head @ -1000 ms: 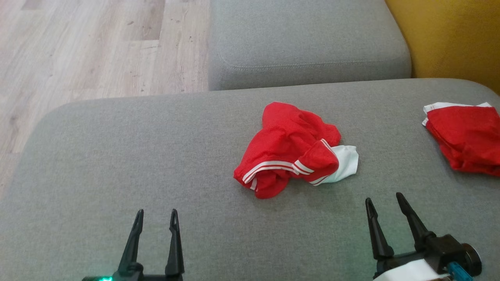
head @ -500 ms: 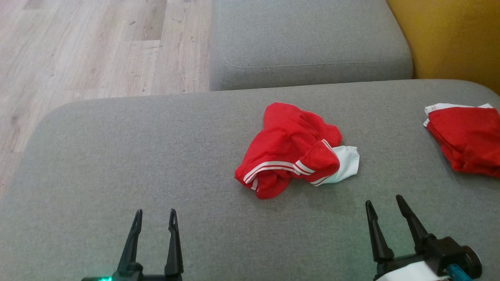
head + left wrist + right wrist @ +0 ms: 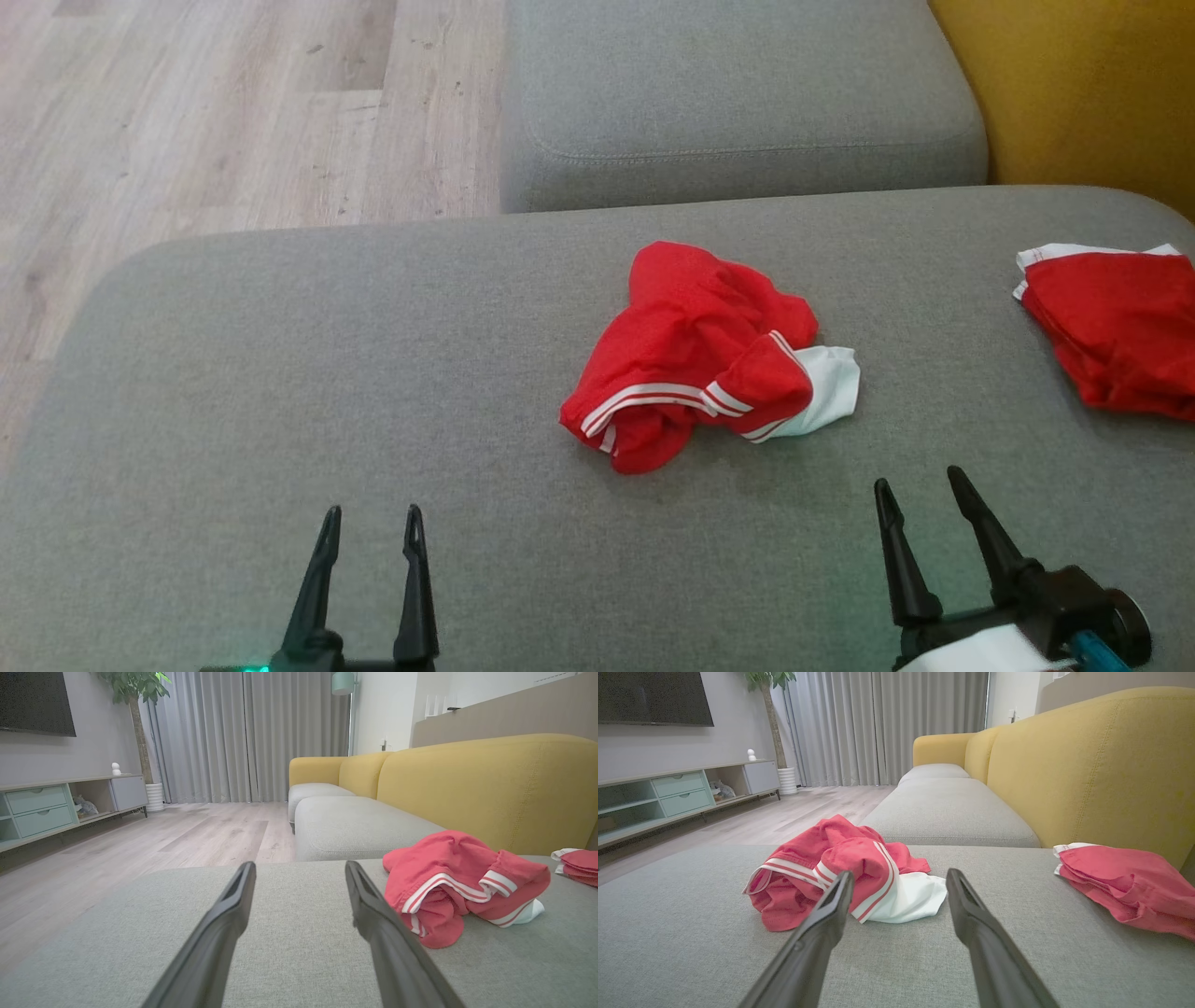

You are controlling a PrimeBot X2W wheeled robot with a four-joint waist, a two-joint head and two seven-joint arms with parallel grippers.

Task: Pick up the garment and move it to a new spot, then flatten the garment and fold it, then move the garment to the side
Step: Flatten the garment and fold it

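A crumpled red garment (image 3: pixel 695 350) (image 3: pixel 448 877) (image 3: pixel 822 863) with white stripes and a white part lies in a heap near the middle of the grey sofa cushion (image 3: pixel 280 373). My left gripper (image 3: pixel 371 523) (image 3: pixel 299 870) is open at the lower left, well short of the garment and to its left. My right gripper (image 3: pixel 920 483) (image 3: pixel 899 877) is open at the lower right, a little short of the garment's white corner, with nothing between its fingers.
A second red garment (image 3: pixel 1116 327) (image 3: pixel 1125 882), folded, lies at the cushion's right edge. Another grey seat cushion (image 3: pixel 738 93) lies beyond, with the yellow backrest (image 3: pixel 1074 84) to the right. Wooden floor (image 3: pixel 187 112) lies past the cushion's left edge.
Only the head camera has shifted slightly. The garments and both grippers stay where they were.
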